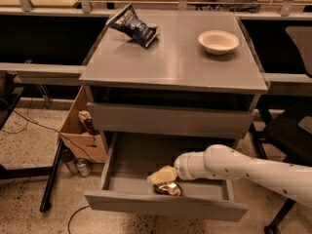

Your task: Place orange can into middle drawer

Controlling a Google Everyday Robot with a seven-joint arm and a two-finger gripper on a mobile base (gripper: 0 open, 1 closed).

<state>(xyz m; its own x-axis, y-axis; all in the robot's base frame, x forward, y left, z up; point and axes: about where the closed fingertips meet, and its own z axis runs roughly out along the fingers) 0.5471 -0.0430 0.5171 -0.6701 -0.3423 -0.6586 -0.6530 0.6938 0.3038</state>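
The orange can (168,188) lies on its side on the floor of the open middle drawer (122,172), close to the drawer's front wall. My gripper (163,176) is inside the drawer on the end of the white arm (234,168), which reaches in from the right. Its pale yellow fingers (162,173) sit just above and behind the can. The gripper is open and the can rests on the drawer floor, not held.
A dark blue snack bag (134,26) and a white bowl (218,41) sit on the cabinet top. The drawer above shows only its closed grey front (165,121). A cardboard box (80,130) and cans (83,167) stand on the floor to the left. A black chair (292,130) is on the right.
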